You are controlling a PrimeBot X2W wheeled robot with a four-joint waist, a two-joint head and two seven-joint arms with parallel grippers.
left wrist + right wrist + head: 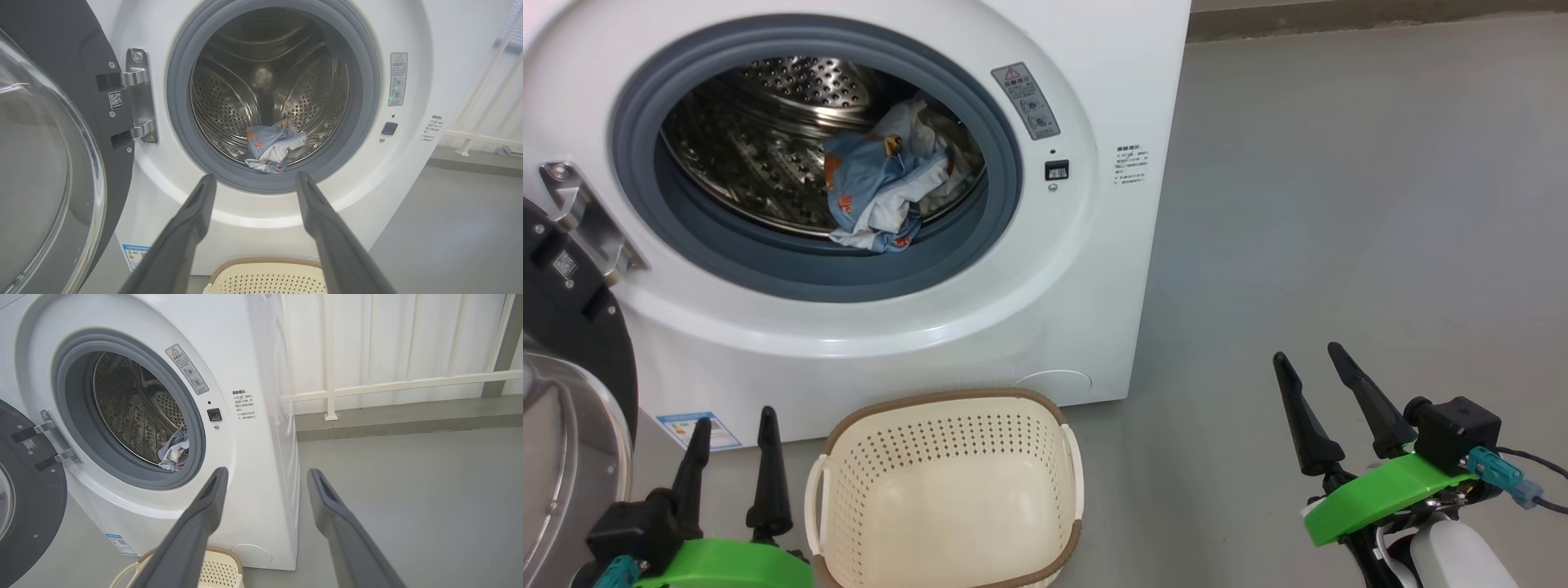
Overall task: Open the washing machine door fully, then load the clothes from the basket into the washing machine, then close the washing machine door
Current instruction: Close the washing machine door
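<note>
Black-rimmed round washing machine door (580,351) hangs open at left, cut off. Left gripper (735,415) gapes empty. Light-blue printed clothes (882,188) lie inside the white front-loading washing machine (1094,286); cream perforated plastic basket (947,445) stands before it, near end cut off. Right gripper (1307,351) gapes empty over grey floor (1339,204).

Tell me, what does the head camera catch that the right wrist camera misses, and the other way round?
Head view: the left gripper, open, and the bare inside of the basket. Right wrist view: a white railing beyond the washing machine. Both: the washing machine door standing open, the clothes in the drum, the open right gripper.
</note>
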